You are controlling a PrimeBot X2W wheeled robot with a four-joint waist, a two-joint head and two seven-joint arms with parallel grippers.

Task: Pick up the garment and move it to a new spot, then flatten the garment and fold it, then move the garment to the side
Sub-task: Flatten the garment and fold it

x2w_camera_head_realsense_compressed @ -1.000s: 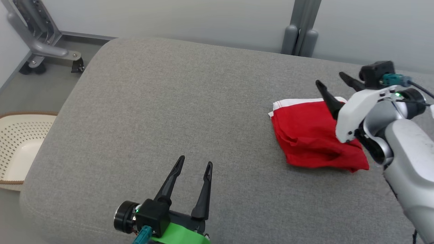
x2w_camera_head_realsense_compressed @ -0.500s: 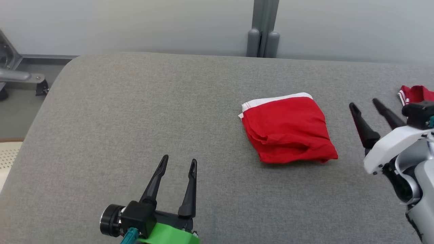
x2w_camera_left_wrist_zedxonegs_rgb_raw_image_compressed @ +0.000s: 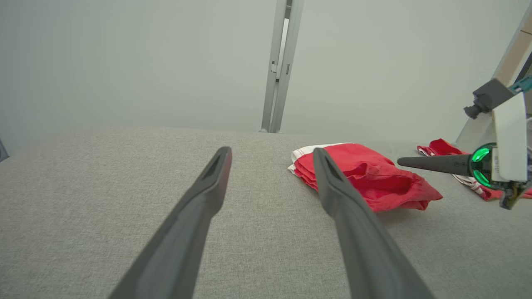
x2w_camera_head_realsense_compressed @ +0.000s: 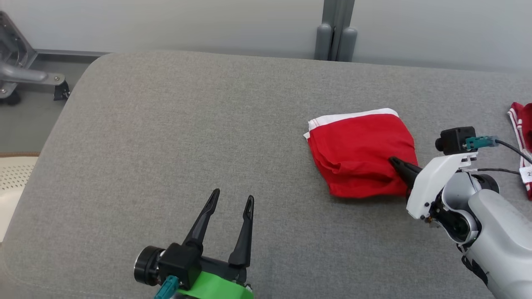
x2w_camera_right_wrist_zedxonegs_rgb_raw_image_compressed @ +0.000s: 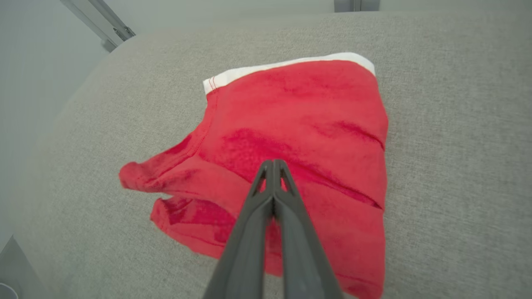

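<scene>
Lying folded on the right half of the grey table (x2w_camera_head_realsense_compressed: pixel 199 124), the red garment (x2w_camera_head_realsense_compressed: pixel 357 149) shows a white band along its far edge in the head view. The right gripper (x2w_camera_head_realsense_compressed: pixel 392 160) has its fingers pressed together, tip over the garment's near right part, with no cloth seen pinched between them. The left gripper (x2w_camera_head_realsense_compressed: pixel 232 197) sits near the front edge, well apart from the garment, fingers spread. A second red cloth (x2w_camera_head_realsense_compressed: pixel 521 128) lies at the table's right edge.

In the left wrist view, the left gripper (x2w_camera_left_wrist_zedxonegs_rgb_raw_image_compressed: pixel 271 151) stands apart above bare table, with the garment (x2w_camera_left_wrist_zedxonegs_rgb_raw_image_compressed: pixel 365 178) beyond its right finger. The right gripper (x2w_camera_left_wrist_zedxonegs_rgb_raw_image_compressed: pixel 401 162) slants in from the right, by the garment's top; I cannot tell whether it touches.

In the right wrist view, the right gripper (x2w_camera_right_wrist_zedxonegs_rgb_raw_image_compressed: pixel 273 164) is closed to one tip over the garment's (x2w_camera_right_wrist_zedxonegs_rgb_raw_image_compressed: pixel 299 104) creased middle. A loose corner juts out at the left.
</scene>
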